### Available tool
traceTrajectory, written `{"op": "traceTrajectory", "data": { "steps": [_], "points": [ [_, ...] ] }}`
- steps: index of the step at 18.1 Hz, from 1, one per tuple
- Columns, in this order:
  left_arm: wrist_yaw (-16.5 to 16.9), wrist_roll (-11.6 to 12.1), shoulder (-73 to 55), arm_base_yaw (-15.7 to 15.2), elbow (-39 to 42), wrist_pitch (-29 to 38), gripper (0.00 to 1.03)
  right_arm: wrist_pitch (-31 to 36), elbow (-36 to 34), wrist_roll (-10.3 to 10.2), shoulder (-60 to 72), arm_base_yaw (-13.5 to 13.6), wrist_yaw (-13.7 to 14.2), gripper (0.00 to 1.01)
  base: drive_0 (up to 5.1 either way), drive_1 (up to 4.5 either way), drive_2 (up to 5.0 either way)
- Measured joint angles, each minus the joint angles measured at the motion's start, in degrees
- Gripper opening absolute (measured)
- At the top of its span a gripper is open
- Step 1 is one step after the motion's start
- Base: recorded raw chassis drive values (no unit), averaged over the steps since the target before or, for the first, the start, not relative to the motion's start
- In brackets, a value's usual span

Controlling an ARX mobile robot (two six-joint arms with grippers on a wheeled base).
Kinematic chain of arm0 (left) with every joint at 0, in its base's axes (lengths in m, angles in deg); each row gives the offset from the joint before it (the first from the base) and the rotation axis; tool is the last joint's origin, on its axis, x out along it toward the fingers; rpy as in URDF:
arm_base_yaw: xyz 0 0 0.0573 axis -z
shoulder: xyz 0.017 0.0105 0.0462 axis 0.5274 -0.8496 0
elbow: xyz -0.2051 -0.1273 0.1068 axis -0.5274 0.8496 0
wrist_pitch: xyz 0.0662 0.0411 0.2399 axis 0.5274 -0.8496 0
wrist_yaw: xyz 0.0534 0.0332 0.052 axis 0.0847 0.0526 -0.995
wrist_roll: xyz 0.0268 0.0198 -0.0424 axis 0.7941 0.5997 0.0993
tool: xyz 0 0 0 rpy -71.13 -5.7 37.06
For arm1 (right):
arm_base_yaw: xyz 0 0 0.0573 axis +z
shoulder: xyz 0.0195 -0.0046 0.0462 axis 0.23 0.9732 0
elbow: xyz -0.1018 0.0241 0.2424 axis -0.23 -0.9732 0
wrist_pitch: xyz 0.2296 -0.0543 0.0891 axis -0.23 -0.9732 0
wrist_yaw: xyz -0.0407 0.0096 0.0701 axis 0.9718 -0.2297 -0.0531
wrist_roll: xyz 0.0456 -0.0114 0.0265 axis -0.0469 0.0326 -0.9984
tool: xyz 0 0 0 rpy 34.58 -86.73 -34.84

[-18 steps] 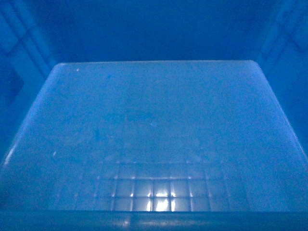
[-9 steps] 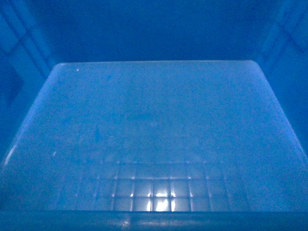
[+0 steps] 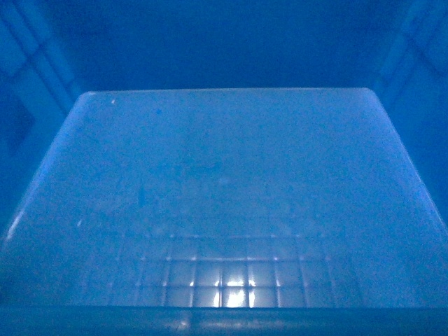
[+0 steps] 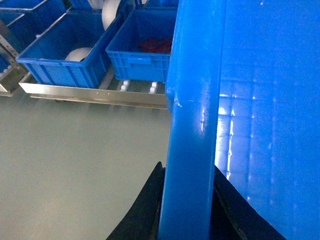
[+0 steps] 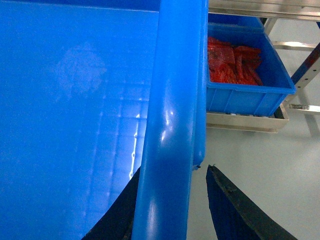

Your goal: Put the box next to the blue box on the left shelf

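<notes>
— Gripping what? Left gripper (image 4: 186,200) clamped on box (image 4: 270,100) left rim; right gripper (image 5: 172,200) straddling right rim, outer finger apart.

— Located where? Held aloft, filling head view, near shelf (image 4: 95,92) trays.

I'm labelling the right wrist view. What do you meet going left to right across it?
Crate floor → crate rim, straddled by the right gripper → bin of red parts → shelf leg.
</notes>
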Motion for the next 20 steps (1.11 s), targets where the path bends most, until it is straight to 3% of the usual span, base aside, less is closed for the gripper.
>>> {"op": "traceTrajectory", "data": {
  "steps": [20],
  "points": [
    [-0.02,0.07,0.0,0.0,0.0,0.2,0.17,0.2,0.0,0.02,-0.02,0.0,0.04,0.33,0.0,0.0,0.0]
  ]
}}
